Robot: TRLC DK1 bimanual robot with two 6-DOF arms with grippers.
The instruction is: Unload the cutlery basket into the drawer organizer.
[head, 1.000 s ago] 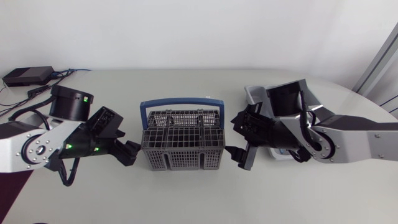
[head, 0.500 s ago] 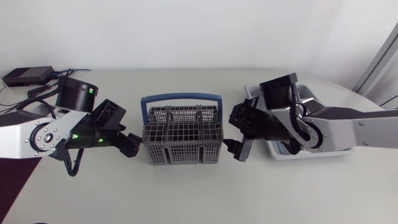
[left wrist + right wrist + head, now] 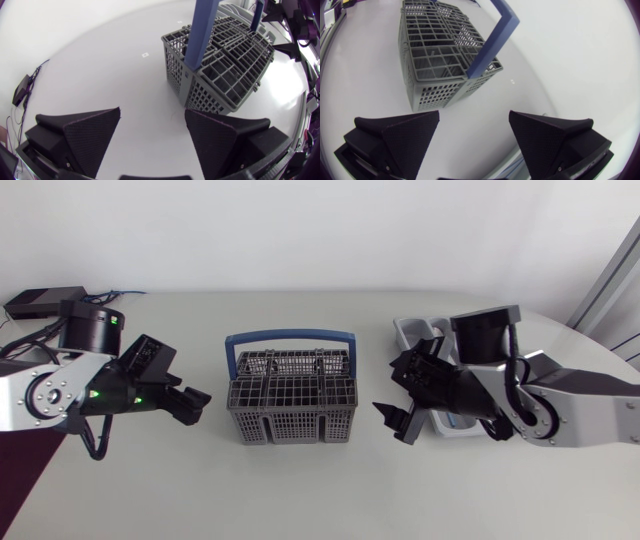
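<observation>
The grey mesh cutlery basket (image 3: 292, 395) with its upright blue handle (image 3: 290, 337) stands mid-table; no cutlery shows in its compartments. My left gripper (image 3: 195, 408) is open a short way off the basket's left side, pointing at it. In the left wrist view the basket (image 3: 220, 60) lies ahead of the open left gripper (image 3: 152, 135), apart from its fingers. My right gripper (image 3: 395, 418) is open just off the basket's right side. The right wrist view has the basket (image 3: 440, 50) ahead of the open right gripper (image 3: 474, 137). The light grey drawer organizer (image 3: 412, 332) sits behind my right arm, mostly hidden.
A black box (image 3: 45, 302) with cables lies at the table's back left corner. Bare tabletop (image 3: 300, 490) stretches in front of the basket and the arms.
Both grippers have drawn back from the basket's sides, the left one to the left, the right one to the right. The basket shifted slightly toward the back, then stayed put.
</observation>
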